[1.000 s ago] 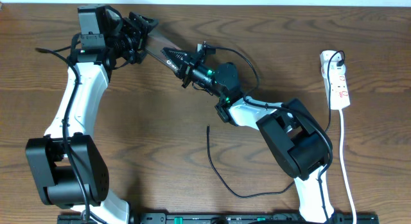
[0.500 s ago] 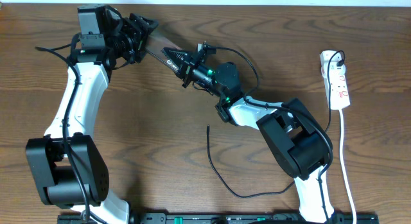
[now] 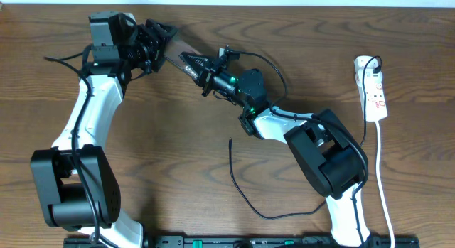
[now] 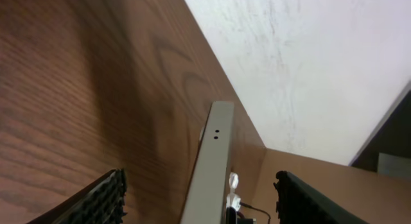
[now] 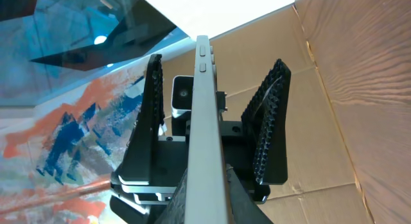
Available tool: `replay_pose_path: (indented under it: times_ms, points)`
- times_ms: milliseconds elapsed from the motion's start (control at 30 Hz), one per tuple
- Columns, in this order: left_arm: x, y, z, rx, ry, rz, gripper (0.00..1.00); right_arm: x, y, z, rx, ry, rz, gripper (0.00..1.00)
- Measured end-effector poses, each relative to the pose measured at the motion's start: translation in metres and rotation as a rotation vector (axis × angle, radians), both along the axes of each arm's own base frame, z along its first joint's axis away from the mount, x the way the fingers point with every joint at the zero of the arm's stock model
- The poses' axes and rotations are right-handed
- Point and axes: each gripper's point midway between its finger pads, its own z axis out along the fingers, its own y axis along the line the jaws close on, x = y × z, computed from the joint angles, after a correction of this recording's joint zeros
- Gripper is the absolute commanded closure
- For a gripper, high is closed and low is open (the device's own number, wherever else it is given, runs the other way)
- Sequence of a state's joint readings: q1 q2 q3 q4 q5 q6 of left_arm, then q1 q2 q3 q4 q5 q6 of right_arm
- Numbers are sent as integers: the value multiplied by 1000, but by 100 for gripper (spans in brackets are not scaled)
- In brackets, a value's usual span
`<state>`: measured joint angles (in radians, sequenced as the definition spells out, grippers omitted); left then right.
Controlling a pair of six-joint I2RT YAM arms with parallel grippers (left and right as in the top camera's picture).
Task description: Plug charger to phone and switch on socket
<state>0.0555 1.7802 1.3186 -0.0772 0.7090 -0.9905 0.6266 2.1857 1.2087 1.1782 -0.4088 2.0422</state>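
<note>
The phone [image 3: 178, 55] is held edge-on above the table at the back, between the two arms. My right gripper [image 3: 197, 66] is shut on its lower right end. In the right wrist view the phone [image 5: 204, 115] shows as a thin grey edge rising from my jaws [image 5: 207, 208]. My left gripper [image 3: 161, 39] is open, its two fingers on either side of the phone's other end without touching it. In the left wrist view the phone's edge [image 4: 210, 156] stands between the fingers [image 4: 204, 199]. The charger [image 3: 245, 198] lies loose on the table, its tip [image 3: 230, 142] free. The socket [image 3: 375, 90] lies at the far right.
The socket's white cord [image 3: 382, 177] runs down the right side to the front edge. A black plug [image 3: 371, 63] sits in the socket's far end. A black rail [image 3: 234, 241] runs along the front edge. The table's back edge is just behind the left gripper.
The left arm has barely moved, its open fingers closing a little around the phone's end. The right arm and the phone have stayed still.
</note>
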Motion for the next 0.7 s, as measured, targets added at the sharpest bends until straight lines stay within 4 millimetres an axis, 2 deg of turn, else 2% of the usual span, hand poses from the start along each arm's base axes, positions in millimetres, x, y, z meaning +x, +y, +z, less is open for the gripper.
replay_pose_path:
  times_ms: [233, 300, 367, 467, 700]
  points:
    - [-1, -1, 2, -11, -6, -11, 29, 0, 0, 0, 0, 0, -1, 98]
    - [0, 0, 2, -12, -8, -11, 35, 0, 0, 0, 0, 0, -1, 98]
    - [1, 2, 4, -13, -18, -8, 48, 0, 0, 0, 0, 0, 1, 99]
    - [3, 3, 7, -13, -34, -6, 60, -1, 0, 0, 0, -1, 3, 99]
    - [3, 3, 7, -14, -34, -8, 61, -1, 0, 0, 0, -1, 3, 99]
